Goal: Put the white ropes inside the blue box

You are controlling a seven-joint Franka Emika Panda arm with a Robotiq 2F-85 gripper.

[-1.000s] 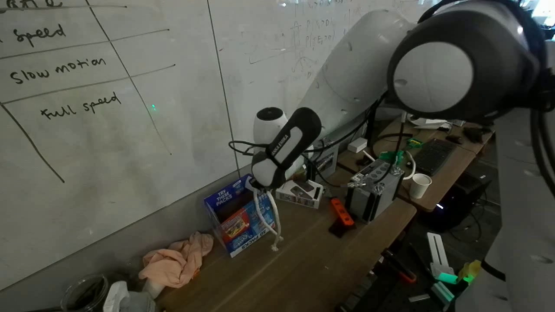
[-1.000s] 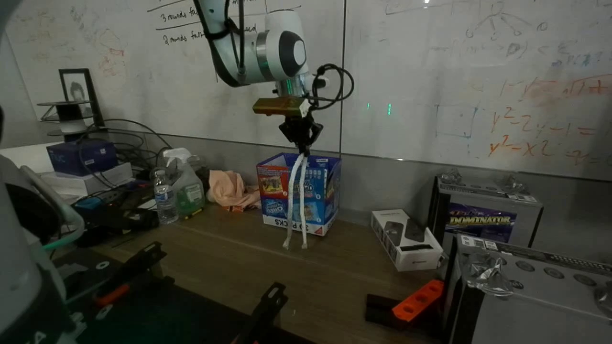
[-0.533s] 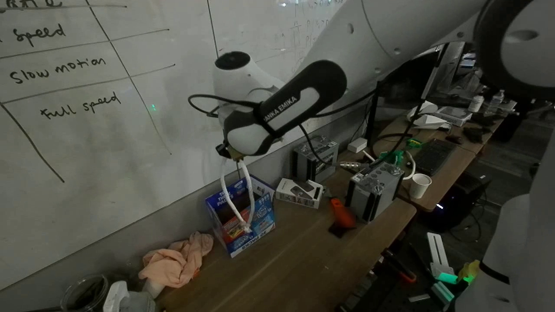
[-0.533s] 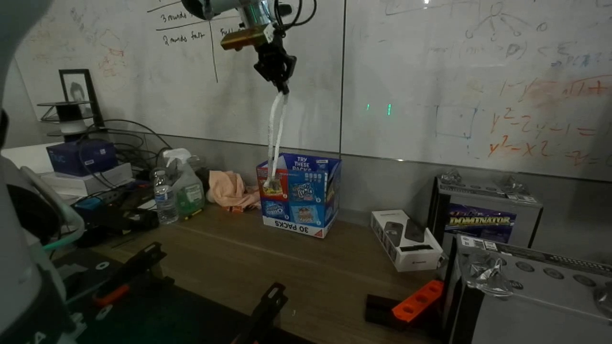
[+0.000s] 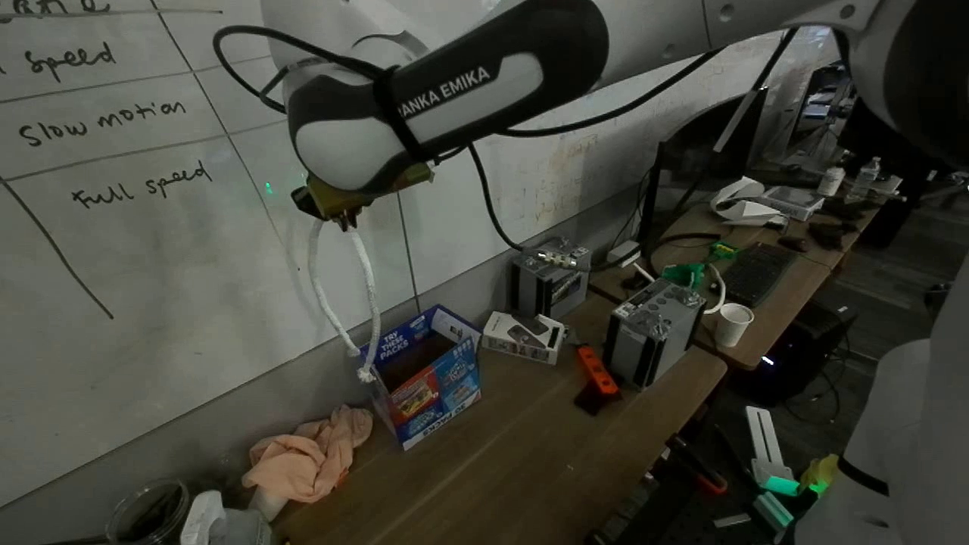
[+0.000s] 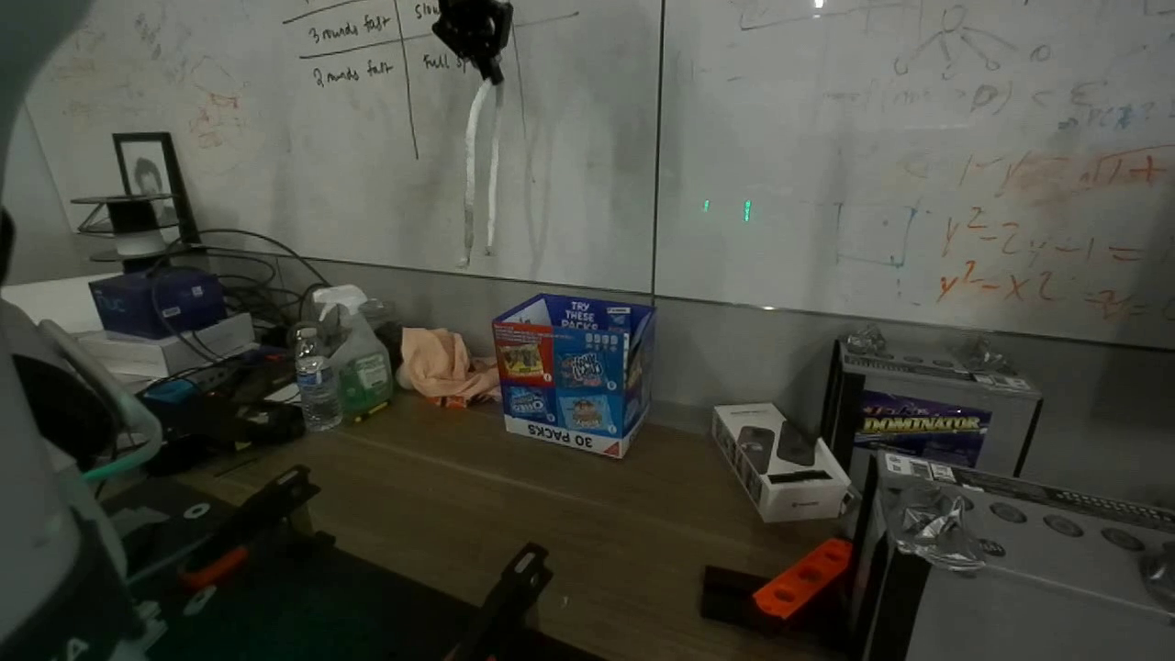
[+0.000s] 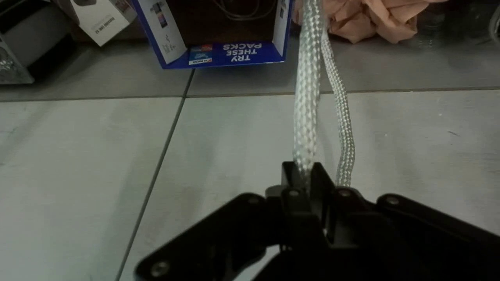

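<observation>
The white rope (image 5: 367, 280) hangs in two strands from my gripper (image 5: 347, 222). It also shows in an exterior view (image 6: 471, 165) and in the wrist view (image 7: 306, 86). In the wrist view my gripper (image 7: 304, 171) is shut on one strand; the other runs down behind the finger. The blue box (image 5: 458, 375) stands upright on the table, open at the top, with coloured pack prints (image 6: 569, 376). My gripper (image 6: 494, 73) is well above the box and left of it in both exterior views. In the wrist view, a faint pale loop (image 7: 250, 17) shows inside the box (image 7: 234, 56).
A whiteboard (image 6: 780, 138) rises behind the table. A peach cloth (image 5: 306, 458) lies beside the box. A white phone box (image 6: 780, 459), grey battery-like blocks (image 6: 936, 404) and an orange tool (image 6: 803, 578) stand on its other side. A spray bottle (image 6: 363, 358) and water bottle (image 6: 317, 381) stand farther left.
My gripper has risen and moved left in both exterior views, carrying the white rope with it. The strands hung before the box's front earlier; now they hang higher and farther left. The box has not moved.
</observation>
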